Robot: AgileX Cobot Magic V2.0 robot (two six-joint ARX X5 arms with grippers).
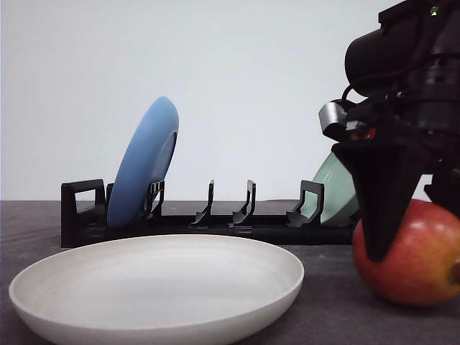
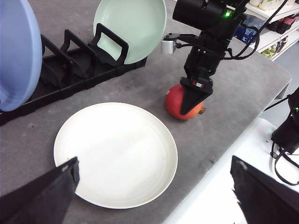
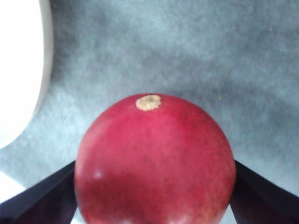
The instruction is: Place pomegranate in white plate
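Note:
The pomegranate (image 1: pixel 420 269) rests on the grey table to the right of the white plate (image 1: pixel 79 316), a small gap between them. My right gripper (image 1: pixel 413 230) has come down over the fruit, one dark finger (image 1: pixel 379 215) at each side. In the right wrist view both fingers press the red fruit (image 3: pixel 154 158), with the plate's rim (image 3: pixel 23 70) beside it. The left wrist view shows the bare plate (image 2: pixel 117 149), the pomegranate (image 2: pixel 174 100) under the right gripper (image 2: pixel 194 105), and my left gripper (image 2: pixel 154 163) hanging open above the plate's near edge, nothing between its fingers.
A black dish rack (image 1: pixel 215 226) stands behind the plate, with a blue plate (image 1: pixel 144 162) upright at its left end and a pale green plate (image 2: pixel 131 28) at its right end. The table's edge (image 2: pixel 219 154) runs close to the fruit; shelves (image 2: pixel 275 18) lie beyond.

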